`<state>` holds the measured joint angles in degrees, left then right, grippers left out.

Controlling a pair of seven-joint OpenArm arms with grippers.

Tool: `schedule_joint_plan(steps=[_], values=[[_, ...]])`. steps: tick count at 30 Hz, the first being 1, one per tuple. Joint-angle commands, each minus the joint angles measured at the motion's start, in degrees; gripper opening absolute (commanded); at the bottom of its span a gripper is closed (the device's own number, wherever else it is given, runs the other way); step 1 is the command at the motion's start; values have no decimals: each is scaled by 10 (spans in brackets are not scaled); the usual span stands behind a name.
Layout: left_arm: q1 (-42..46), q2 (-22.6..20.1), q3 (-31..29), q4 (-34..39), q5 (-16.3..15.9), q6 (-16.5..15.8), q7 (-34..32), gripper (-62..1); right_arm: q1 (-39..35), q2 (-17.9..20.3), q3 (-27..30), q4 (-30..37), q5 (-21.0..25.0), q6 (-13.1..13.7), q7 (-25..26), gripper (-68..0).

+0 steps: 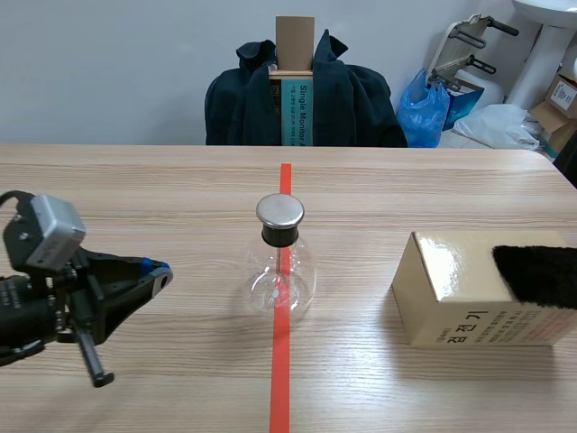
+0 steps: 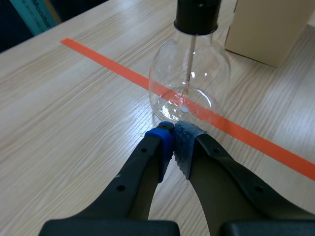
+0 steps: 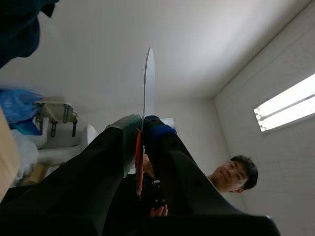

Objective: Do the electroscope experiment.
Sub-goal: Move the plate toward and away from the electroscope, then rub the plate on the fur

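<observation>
The electroscope, a clear glass flask (image 1: 281, 271) with a black neck and a metal cap (image 1: 280, 211), stands on the orange tape line at mid-table. In the left wrist view the flask (image 2: 189, 73) is just ahead of my left gripper (image 2: 173, 135), which is shut on nothing, with a thin rod hanging inside the glass. My left gripper (image 1: 160, 271) hovers above the table, left of the flask. My right gripper (image 3: 142, 125) points up toward the ceiling, shut on a thin pale strip (image 3: 148, 83) seen edge-on. The right arm is outside the scene view.
A tan cardboard box (image 1: 469, 302) sits at the right with a black fur cloth (image 1: 539, 275) on top. Beyond the far table edge stands a chair draped with a dark jacket (image 1: 352, 104). A person (image 3: 234, 177) shows in the right wrist view.
</observation>
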<state>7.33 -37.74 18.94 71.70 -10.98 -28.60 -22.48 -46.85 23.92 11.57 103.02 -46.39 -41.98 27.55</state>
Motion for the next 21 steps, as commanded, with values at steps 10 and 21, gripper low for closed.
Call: schedule_joint_plan(steps=[10, 21], values=[[233, -59, -174, 222, -22, -3, -5, -34, 40, -58, 4, -197, -20, -29, 56, -667], [374, -61, -296, 342, -34, -3, 23, 14, 118, -63, 5, -303, -48, -29, 61, -667]])
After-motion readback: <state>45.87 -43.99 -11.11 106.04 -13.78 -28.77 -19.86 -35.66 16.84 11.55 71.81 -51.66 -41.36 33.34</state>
